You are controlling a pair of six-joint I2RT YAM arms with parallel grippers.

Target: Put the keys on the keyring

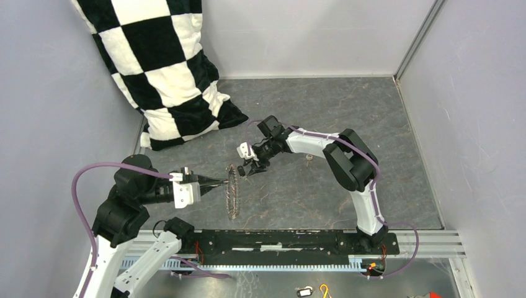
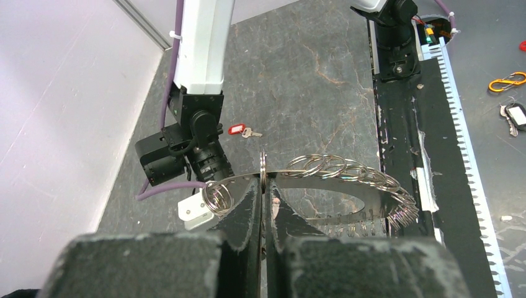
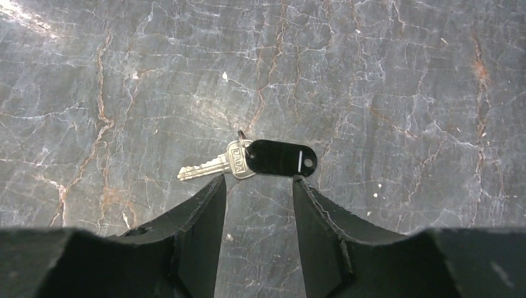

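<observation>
Right gripper (image 3: 256, 186): fingers spread, empty, poised over the black-headed key (image 3: 276, 158) lying flat on the table (image 3: 403, 74); I would pinch its plastic head squarely, leaving its small loop clear for the keyring (image 1: 232, 192), clamped upright nearby in the left gripper (image 1: 218, 182); red-headed key (image 2: 239, 130) lies apart.

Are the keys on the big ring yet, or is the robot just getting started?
Just getting started. Done: the left gripper is shut on the keyring, holding it on edge. In hand: the right gripper hangs open over the black key, which lies on the table, not gripped. Left: grab it, thread it on, then fetch the red key, also loose there.
</observation>
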